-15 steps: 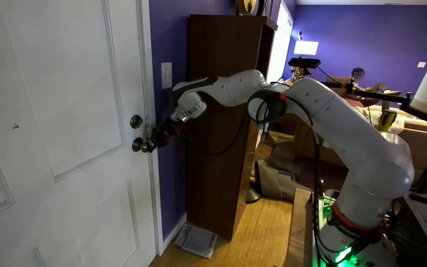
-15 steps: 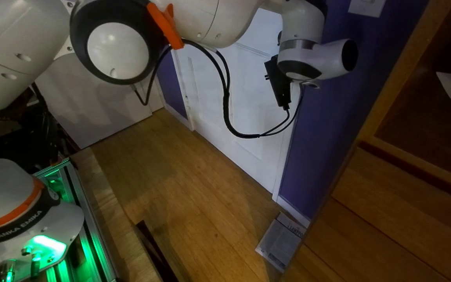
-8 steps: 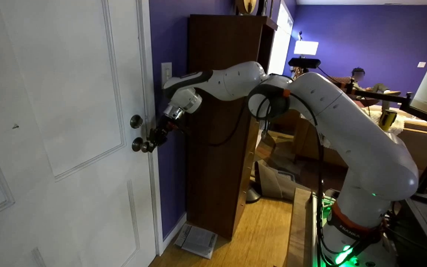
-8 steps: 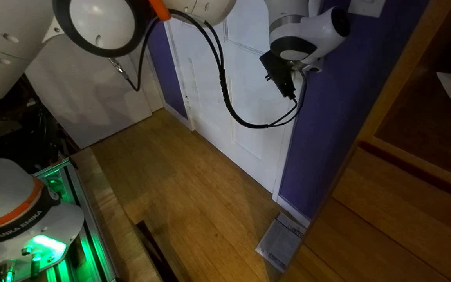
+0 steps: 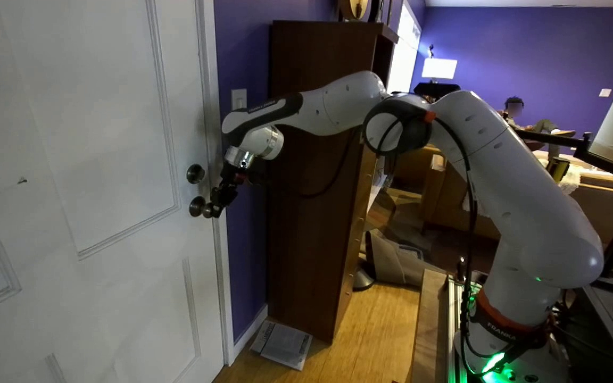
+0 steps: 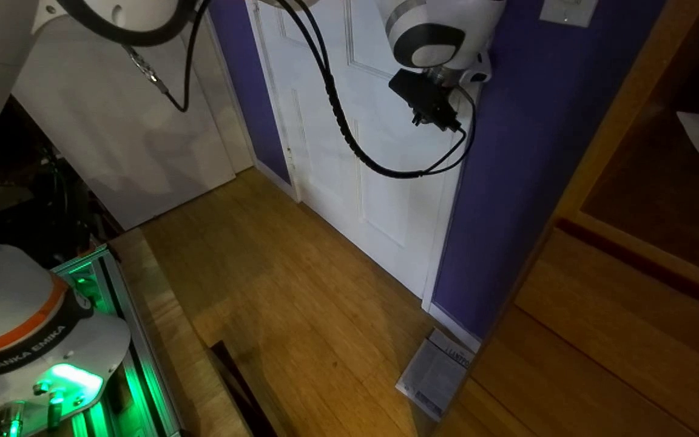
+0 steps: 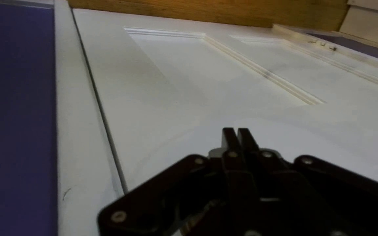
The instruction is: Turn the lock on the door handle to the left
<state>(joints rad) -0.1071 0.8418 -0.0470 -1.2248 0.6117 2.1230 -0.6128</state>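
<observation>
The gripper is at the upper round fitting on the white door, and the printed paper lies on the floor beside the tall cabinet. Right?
Wrong fitting: in an exterior view the gripper is at the lower one, the dark round knob, on the white door. The printed paper does lie on the floor beside the tall cabinet.

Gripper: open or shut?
Nearly shut: in the wrist view the gripper has its fingers close together, a narrow slit between. Whether they pinch the lock, I cannot tell.
</observation>
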